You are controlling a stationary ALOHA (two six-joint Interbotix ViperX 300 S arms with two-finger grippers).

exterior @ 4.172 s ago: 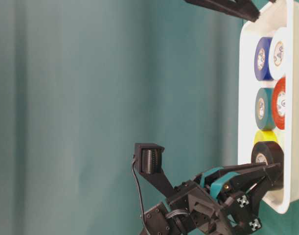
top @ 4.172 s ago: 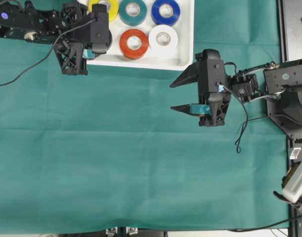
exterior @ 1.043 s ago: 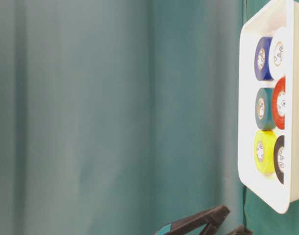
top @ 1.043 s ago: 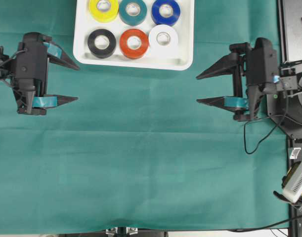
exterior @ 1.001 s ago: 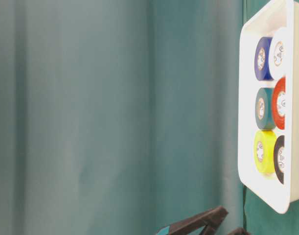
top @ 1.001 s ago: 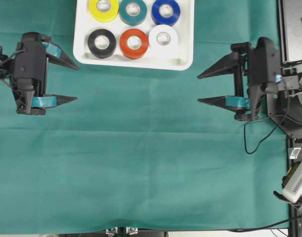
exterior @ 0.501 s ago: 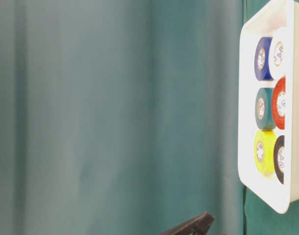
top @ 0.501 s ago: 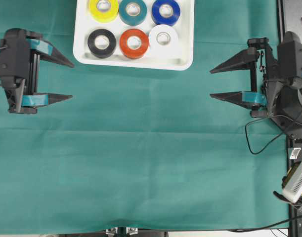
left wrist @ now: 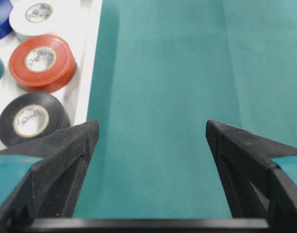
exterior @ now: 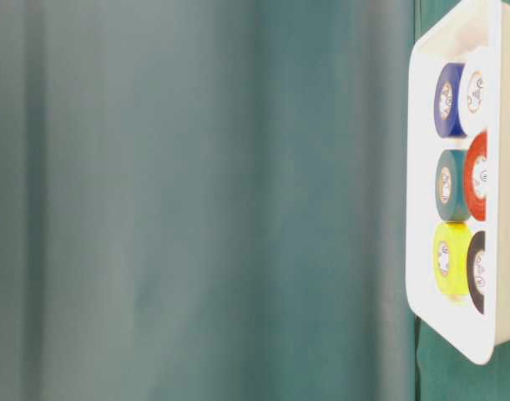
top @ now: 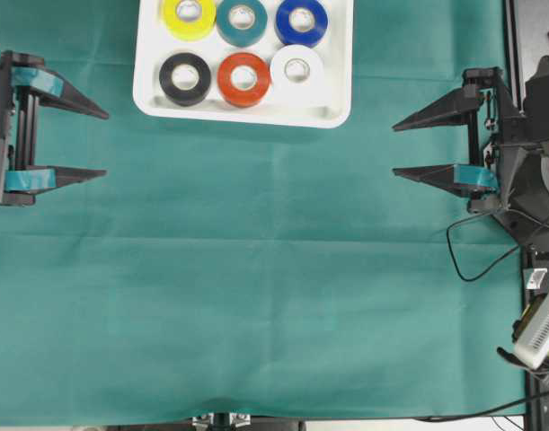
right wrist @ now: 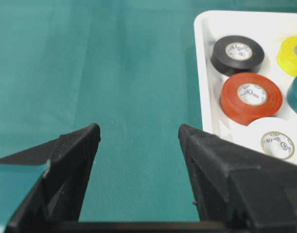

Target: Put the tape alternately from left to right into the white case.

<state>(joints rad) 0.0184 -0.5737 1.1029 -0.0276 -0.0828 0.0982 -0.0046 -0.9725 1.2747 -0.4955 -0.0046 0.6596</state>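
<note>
The white case [top: 247,117] lies at the top middle of the green cloth and holds several tape rolls in two rows: yellow [top: 188,16], teal [top: 242,20] and blue [top: 301,20] behind, black [top: 185,79], red [top: 243,78] and white [top: 296,72] in front. My left gripper [top: 106,144] hangs at the far left edge, open and empty, well clear of the case. At the far right my right gripper [top: 394,150] is likewise open and empty. The left wrist view has the left gripper [left wrist: 150,125] over bare cloth beside the case rim [left wrist: 87,73]. The right gripper [right wrist: 138,128] also has only cloth between its fingers.
Green cloth [top: 256,296] covers the table. A black cable [top: 463,260] loops beside the right arm's base, and a white device [top: 539,328] sits at the right edge. The table-level view has the case [exterior: 421,167] with its rolls and no arm.
Both arms have drawn back outward, away from the case. The left finger has left the table-level view. Earlier the left gripper was at the case with the black roll, which now lies there.
</note>
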